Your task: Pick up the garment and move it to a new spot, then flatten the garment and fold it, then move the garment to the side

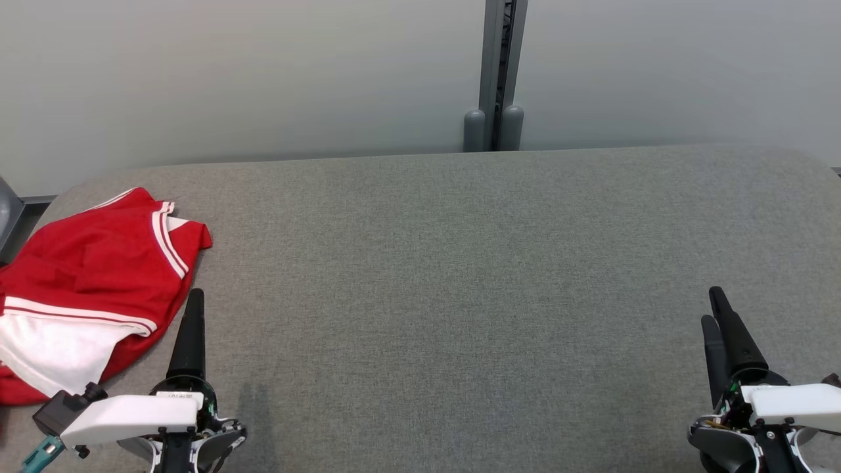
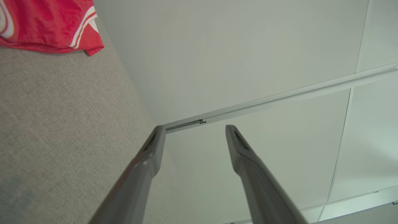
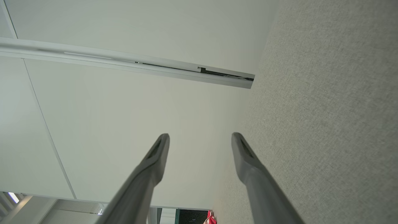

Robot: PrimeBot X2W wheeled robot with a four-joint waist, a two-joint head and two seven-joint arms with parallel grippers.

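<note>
The garment (image 1: 92,282) is a red piece with white stripes and a white panel, lying crumpled at the left edge of the grey fabric table (image 1: 460,263). Its red corner also shows in the left wrist view as the garment (image 2: 53,25). My left gripper (image 1: 195,297) hovers just right of the garment's near edge, open and empty, as its own view of the left gripper (image 2: 194,129) confirms with fingers apart. Over at the near right, my right gripper (image 1: 713,305) is open too, nothing between the fingers, as with the right gripper (image 3: 200,137).
A pale wall stands behind the table, with a grey post (image 1: 496,72) at the back middle. The table's left end drops off beside the garment, where a dark object (image 1: 8,210) sits at the frame edge.
</note>
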